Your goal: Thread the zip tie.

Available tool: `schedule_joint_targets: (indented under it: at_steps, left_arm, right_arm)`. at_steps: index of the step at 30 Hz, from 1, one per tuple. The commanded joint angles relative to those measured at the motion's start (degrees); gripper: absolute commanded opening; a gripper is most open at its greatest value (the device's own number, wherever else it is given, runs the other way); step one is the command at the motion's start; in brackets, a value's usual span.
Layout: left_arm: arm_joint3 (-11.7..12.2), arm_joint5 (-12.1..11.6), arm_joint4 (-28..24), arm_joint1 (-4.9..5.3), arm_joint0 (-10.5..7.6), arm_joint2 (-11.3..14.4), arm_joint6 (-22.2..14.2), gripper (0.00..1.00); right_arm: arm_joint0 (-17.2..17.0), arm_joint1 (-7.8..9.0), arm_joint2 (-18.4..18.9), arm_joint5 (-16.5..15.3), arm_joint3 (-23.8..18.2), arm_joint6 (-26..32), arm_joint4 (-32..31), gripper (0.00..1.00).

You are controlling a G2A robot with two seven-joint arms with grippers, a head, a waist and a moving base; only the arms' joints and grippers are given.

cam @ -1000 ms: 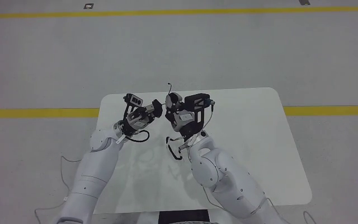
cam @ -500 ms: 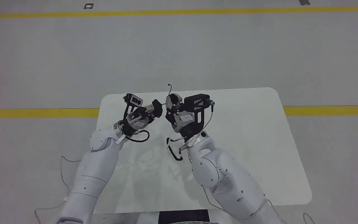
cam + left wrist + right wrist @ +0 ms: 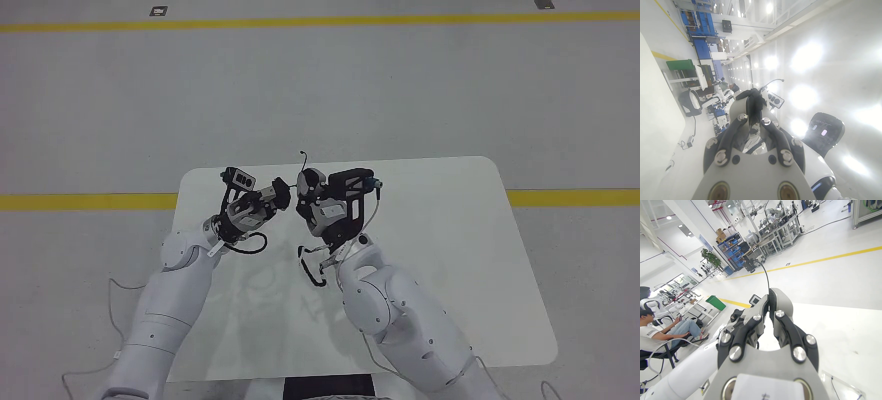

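Observation:
Both arms are raised over the back left part of the white table, their grippers tip to tip. My right gripper is shut on a thin black zip tie, whose free strap curves up and away from the fingertips. From above, the zip tie stands up out of the right gripper, with the left gripper right beside it. In the left wrist view the left gripper has its fingers pressed together at the tie's lower part, and the zip tie arcs off past its tips.
The table's bare top stretches wide to the right and toward the front edge. Around it is pale floor with yellow lines. A green bin stands on the floor off the table's left side.

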Motion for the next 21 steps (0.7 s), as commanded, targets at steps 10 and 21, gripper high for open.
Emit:
schedule_joint_targets:
  at_steps: [10, 21]
  left_arm:
    - [-1.6, 0.5, 0.5, 0.07, 0.59, 0.4, 2.2, 0.00]
    - [-3.2, 0.4, 0.0, 0.60, 1.47, 0.7, 3.1, 0.00]
  right_arm:
    - [-0.9, -0.40, 0.2, 0.4, -0.4, 0.1, -0.8, 0.00]
    - [-2.1, -0.70, 0.7, 0.9, -1.2, 0.4, -1.9, 0.00]
